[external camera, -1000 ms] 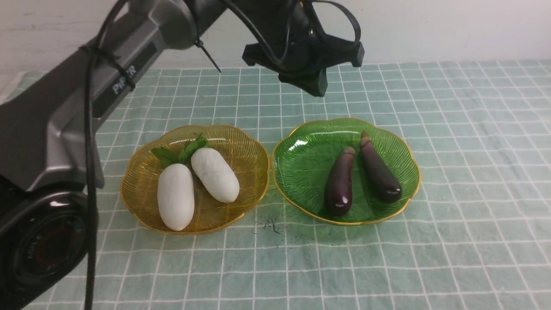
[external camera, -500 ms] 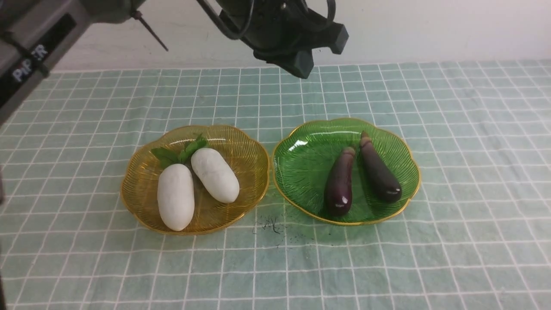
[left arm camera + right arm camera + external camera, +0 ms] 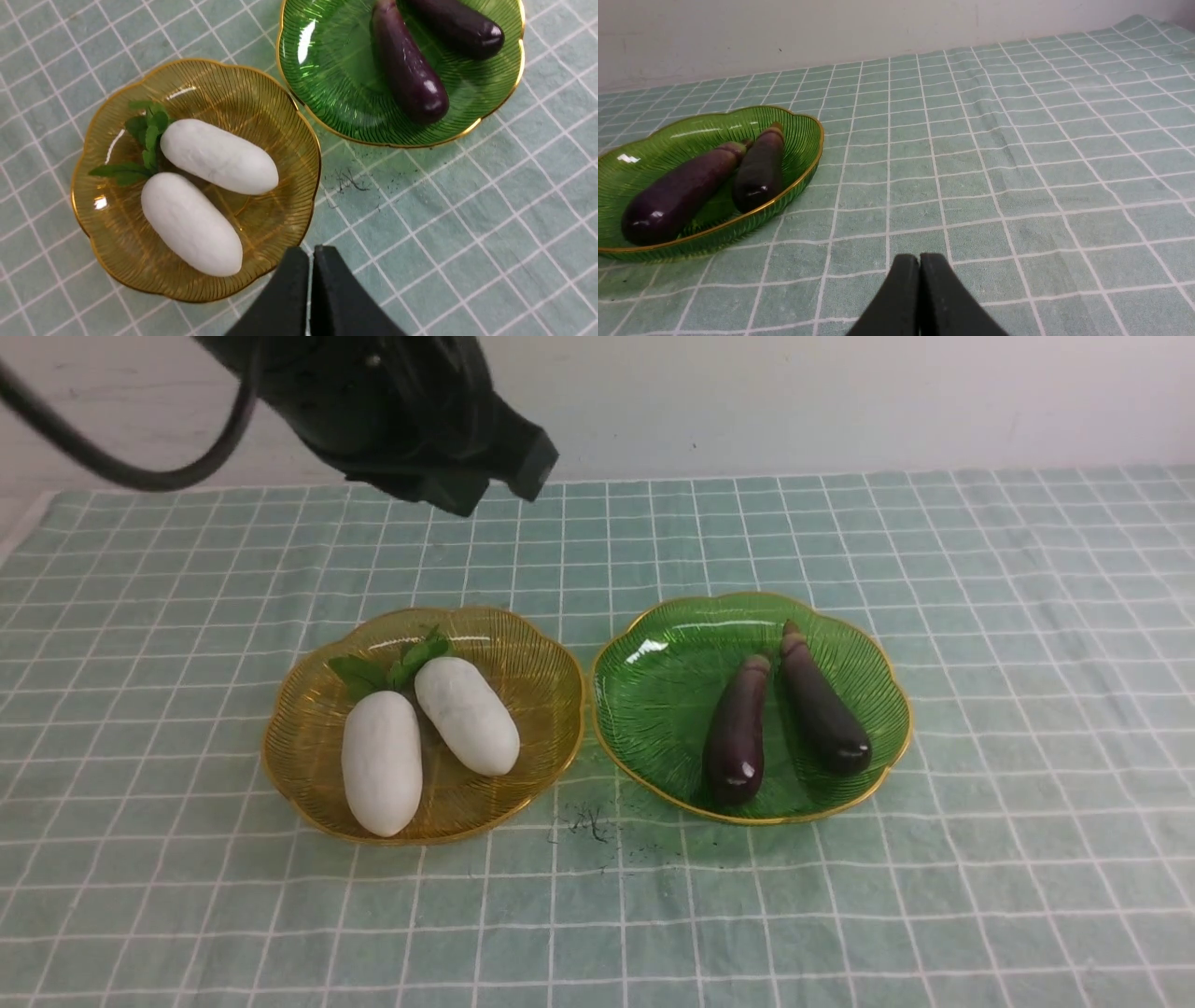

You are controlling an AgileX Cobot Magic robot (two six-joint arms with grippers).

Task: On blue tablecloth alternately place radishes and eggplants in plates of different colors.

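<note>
Two white radishes (image 3: 381,762) (image 3: 467,715) lie side by side in the amber plate (image 3: 527,658), leaves towards the wall. Two dark purple eggplants (image 3: 738,728) (image 3: 823,702) lie in the green plate (image 3: 653,695) to its right. Both plates stand on the blue tablecloth (image 3: 980,709). My left arm (image 3: 401,411) hangs high at the upper left, above the amber plate. My left gripper (image 3: 312,252) is shut and empty above the cloth, beside that plate's rim. My right gripper (image 3: 920,259) is shut and empty low over the cloth, to the right of the green plate (image 3: 798,140).
A patch of dark smudges (image 3: 588,823) marks the cloth between the plates at the front. A white wall (image 3: 840,401) closes off the back. The cloth's left edge (image 3: 19,527) shows at the far left.
My left arm has swung to the left and pulled up, leaving only its head at the upper left. Plates, radishes and eggplants have not moved.
</note>
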